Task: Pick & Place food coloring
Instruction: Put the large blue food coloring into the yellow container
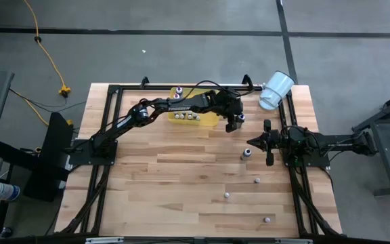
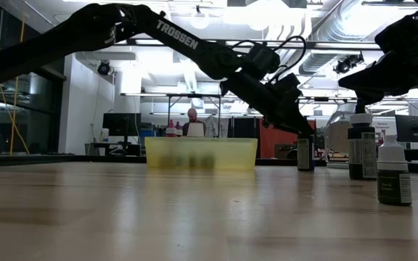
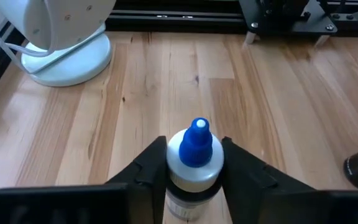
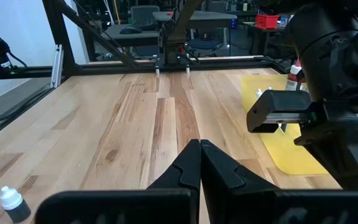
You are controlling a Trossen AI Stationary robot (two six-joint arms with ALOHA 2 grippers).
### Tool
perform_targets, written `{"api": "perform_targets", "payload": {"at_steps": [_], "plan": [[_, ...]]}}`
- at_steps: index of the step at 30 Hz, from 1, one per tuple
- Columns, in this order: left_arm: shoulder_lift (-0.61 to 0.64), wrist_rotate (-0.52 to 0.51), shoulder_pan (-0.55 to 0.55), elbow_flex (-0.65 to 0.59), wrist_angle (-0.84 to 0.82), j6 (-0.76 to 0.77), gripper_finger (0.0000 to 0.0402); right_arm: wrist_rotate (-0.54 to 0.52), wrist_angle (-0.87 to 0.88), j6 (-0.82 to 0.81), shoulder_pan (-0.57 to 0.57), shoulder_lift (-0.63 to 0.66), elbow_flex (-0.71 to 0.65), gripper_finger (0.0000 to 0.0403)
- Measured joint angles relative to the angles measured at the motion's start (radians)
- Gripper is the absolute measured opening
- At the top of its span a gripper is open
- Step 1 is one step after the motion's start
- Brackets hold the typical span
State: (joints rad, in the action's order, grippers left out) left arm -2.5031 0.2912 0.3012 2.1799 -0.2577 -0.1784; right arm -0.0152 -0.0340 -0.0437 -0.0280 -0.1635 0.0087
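The wooden table (image 1: 181, 183) stands on a grey floor (image 1: 147, 54) crossed by dark seams. A yellow cable (image 1: 46, 54) trails over the floor beyond the table's far left corner. A dark stand (image 1: 49, 159) sits just beside the table's left edge. Beyond the table's far edge the room is open: exposed ducts (image 2: 354, 22) and bright ceiling lights (image 2: 267, 11) overhead, desks with monitors (image 2: 115, 123), and 1 person (image 2: 193, 122) seated well behind the table.
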Motion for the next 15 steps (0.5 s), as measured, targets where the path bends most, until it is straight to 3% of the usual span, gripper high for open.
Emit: {"api": "perform_targets", "payload": {"at_steps": [15], "plan": [[0.018, -0.002, 0.000, 0.003, -0.025, 0.040, 0.0099, 0.000, 0.000, 0.000, 0.000, 0.000, 0.000, 0.0000]]}}
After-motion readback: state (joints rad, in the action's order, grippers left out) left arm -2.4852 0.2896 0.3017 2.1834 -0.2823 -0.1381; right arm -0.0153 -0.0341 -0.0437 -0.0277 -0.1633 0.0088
